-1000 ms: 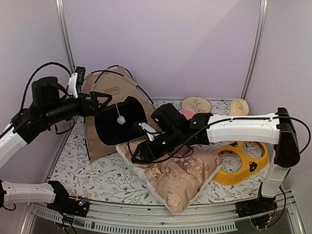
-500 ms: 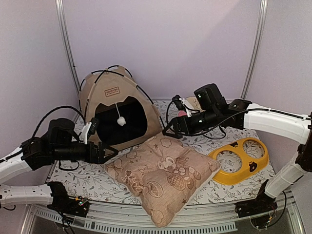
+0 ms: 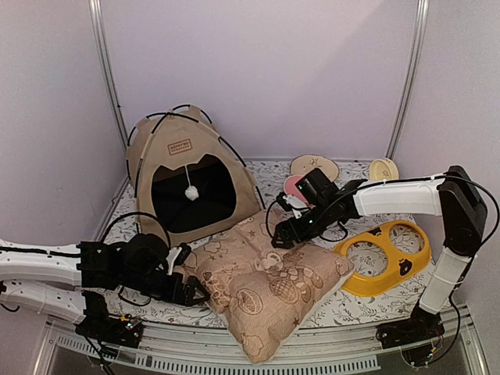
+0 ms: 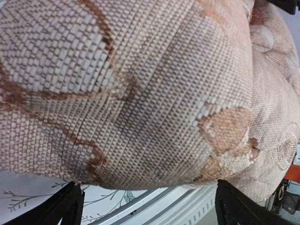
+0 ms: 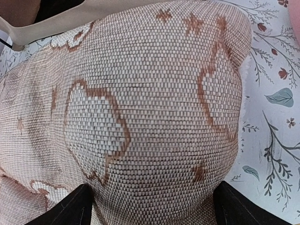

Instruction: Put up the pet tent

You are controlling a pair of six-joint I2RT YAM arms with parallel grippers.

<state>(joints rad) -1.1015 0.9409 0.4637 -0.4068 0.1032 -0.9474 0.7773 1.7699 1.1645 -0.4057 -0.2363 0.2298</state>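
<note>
The tan fabric pet tent with thin black arched poles [image 3: 187, 176] stands upright at the far left of the desk [image 3: 367, 308], its white pom-pom hanging in the dark doorway. The left arm has left it within the last second. The left end effector [image 3: 191, 291] has dropped to the near-left corner of the beige patterned pillow [image 3: 266, 273], and the right end effector [image 3: 283, 236] now sits at the pillow's far-right corner. Both are released, jaws spread wide astride the cushion without clamping. The tent looks finished; the pillow is probably next.
</note>
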